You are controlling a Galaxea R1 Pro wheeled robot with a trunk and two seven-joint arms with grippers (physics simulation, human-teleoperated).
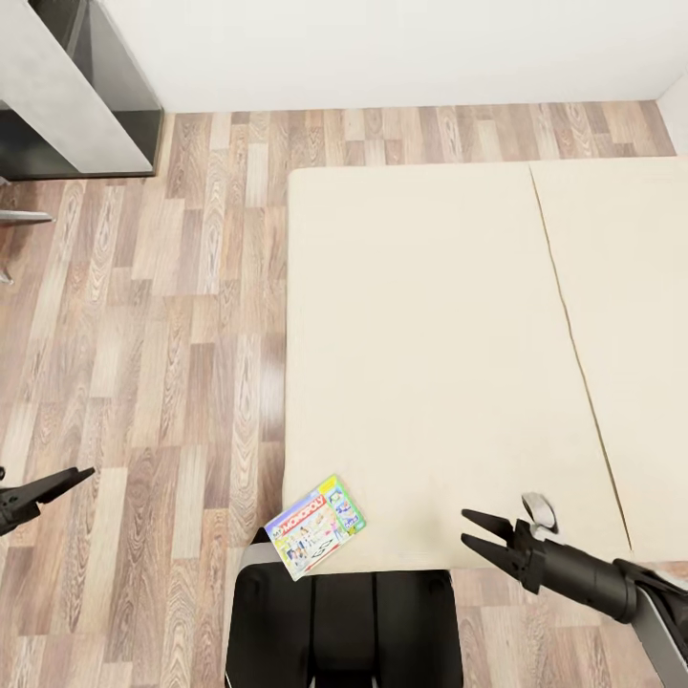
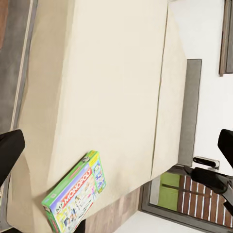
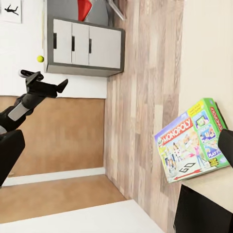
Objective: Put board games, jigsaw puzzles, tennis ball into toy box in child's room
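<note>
Board game [image 1: 315, 526] overhangs bed [image 1: 430, 334] corner; both end effectors, left [image 1: 48, 487] and right [image 1: 483, 535], spread open, empty

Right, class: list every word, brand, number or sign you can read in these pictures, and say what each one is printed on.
"MONOPOLY": in white on a red band on the lid of the board game at the bed's near corner.
"MY": the small word before it, legible in the left wrist view.
"GO": on the game-board picture on the same lid.
"PLAY": beside the lid's small picture panels; the print after it is too blurred to read.
All other small print on the box is unreadable.
</note>
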